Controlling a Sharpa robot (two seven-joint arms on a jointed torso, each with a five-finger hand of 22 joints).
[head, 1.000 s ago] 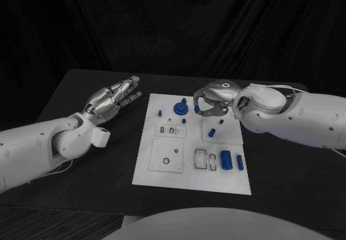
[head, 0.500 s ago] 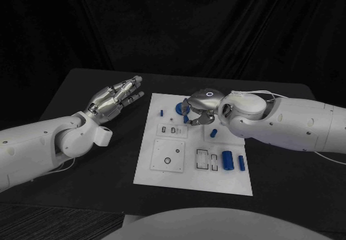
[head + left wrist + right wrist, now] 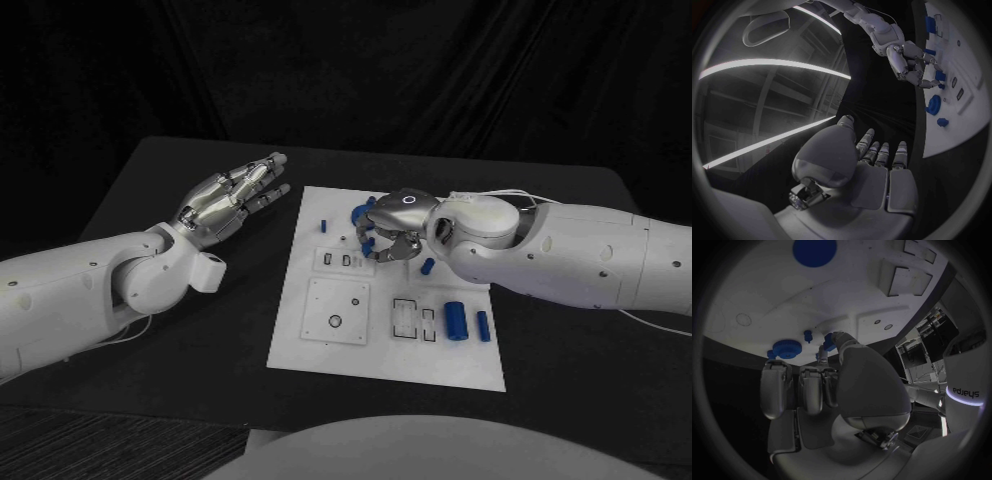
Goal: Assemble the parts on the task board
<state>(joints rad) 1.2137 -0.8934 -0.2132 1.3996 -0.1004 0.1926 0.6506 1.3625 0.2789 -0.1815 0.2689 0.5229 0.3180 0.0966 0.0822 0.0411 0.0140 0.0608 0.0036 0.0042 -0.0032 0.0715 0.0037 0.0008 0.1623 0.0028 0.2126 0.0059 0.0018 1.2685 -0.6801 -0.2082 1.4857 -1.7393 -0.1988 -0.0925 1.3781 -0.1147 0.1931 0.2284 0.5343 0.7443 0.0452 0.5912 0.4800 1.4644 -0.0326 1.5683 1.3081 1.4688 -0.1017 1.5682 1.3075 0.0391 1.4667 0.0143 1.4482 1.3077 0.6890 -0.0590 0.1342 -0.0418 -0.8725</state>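
The white task board [image 3: 335, 345] lies mid-table. My right hand [image 3: 389, 230] hangs over its far part, fingers curled down around a small blue peg [image 3: 369, 244]. In the right wrist view that peg [image 3: 827, 341] sits between thumb tip and fingertips [image 3: 821, 358]; they grip it. A blue gear [image 3: 786, 348] stands just beside them, partly hidden in the head view. My left hand [image 3: 231, 200] hovers left of the board, fingers spread, holding nothing. From the left wrist view I see the right hand [image 3: 911, 65] and the gear [image 3: 933, 105].
On the board lie a small blue piece [image 3: 323, 224], a blue peg [image 3: 428, 265], a thick blue cylinder [image 3: 453, 320] and a thinner one [image 3: 482, 325]. Raised plates with slots [image 3: 336, 310] sit on its left half.
My right hand has moved left and nearer across the board's far part, carrying the small blue peg towards the gear. The left hand has stayed still.
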